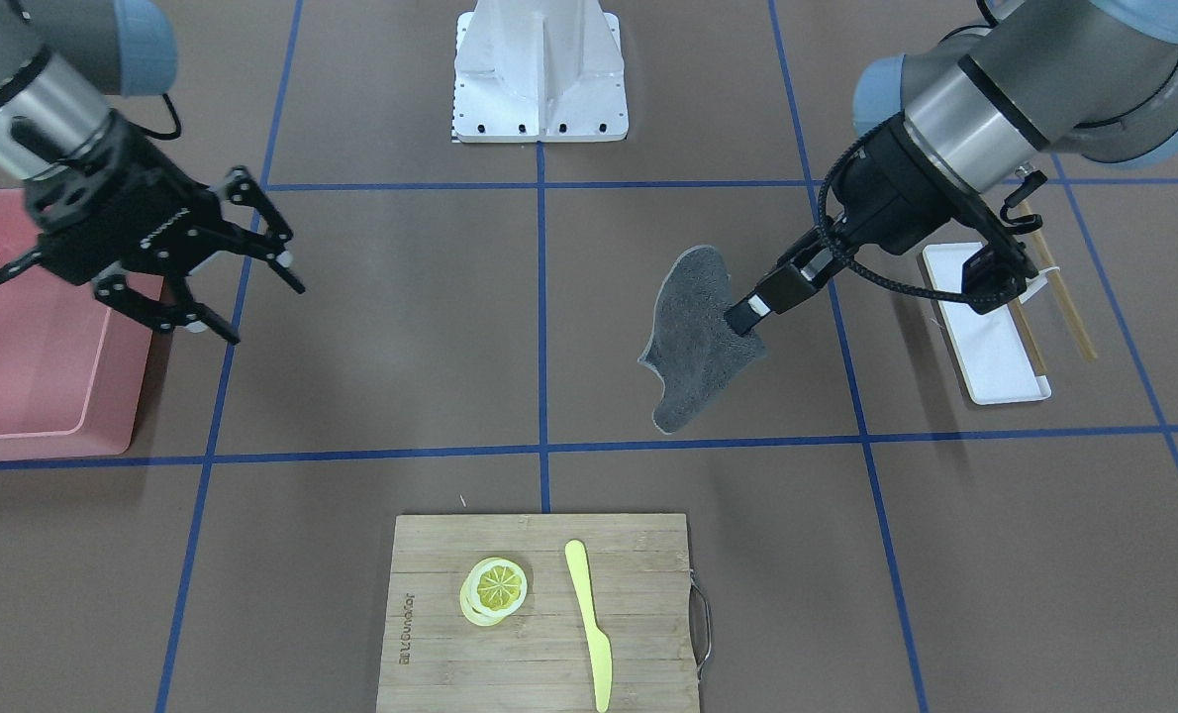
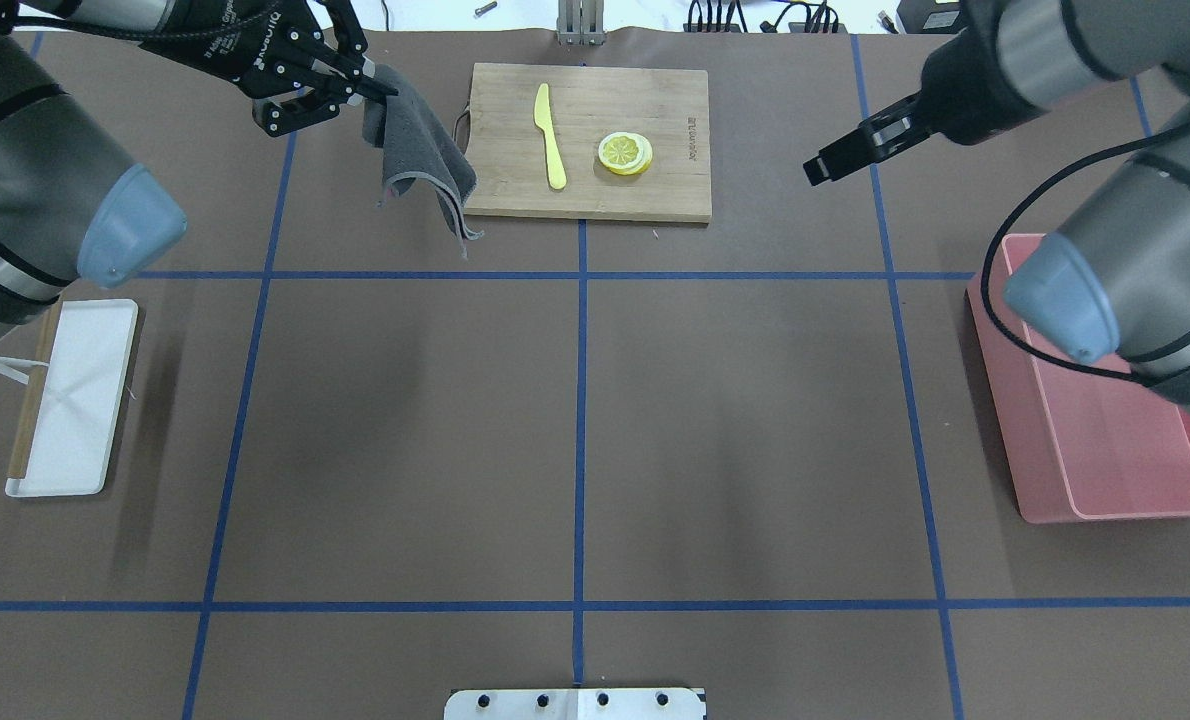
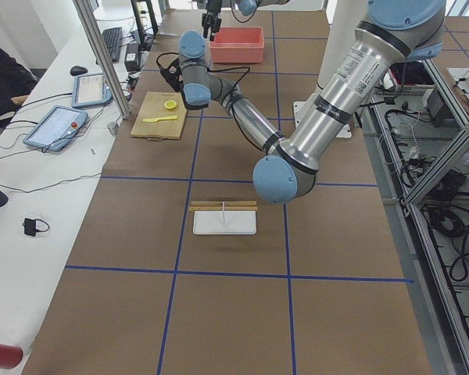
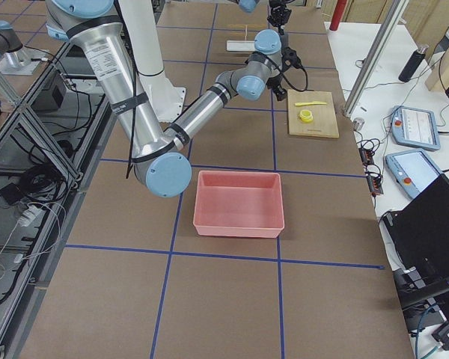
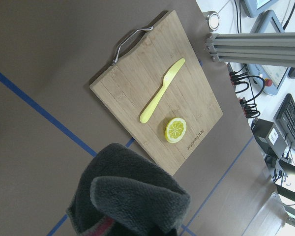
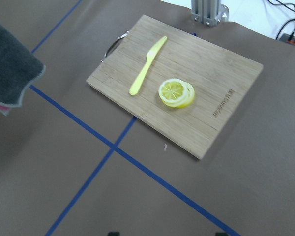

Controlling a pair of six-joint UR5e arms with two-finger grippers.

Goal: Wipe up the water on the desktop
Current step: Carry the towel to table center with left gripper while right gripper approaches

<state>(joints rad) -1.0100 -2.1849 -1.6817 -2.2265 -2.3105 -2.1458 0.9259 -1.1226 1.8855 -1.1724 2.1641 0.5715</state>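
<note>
Left claw (image 1: 747, 317) clenched on the grey cloth (image 1: 693, 337) above the desktop (image 1: 401, 327); right claw (image 1: 257, 302) spread wide.

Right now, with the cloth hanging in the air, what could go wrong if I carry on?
1. The cloth hangs from the left end effector right beside the cutting board. A sweep that way could snag the board's edge or nudge the knife and lemon slices.
2. I see no wet patch on the desktop in any view, so the wipe may miss the water.
</note>
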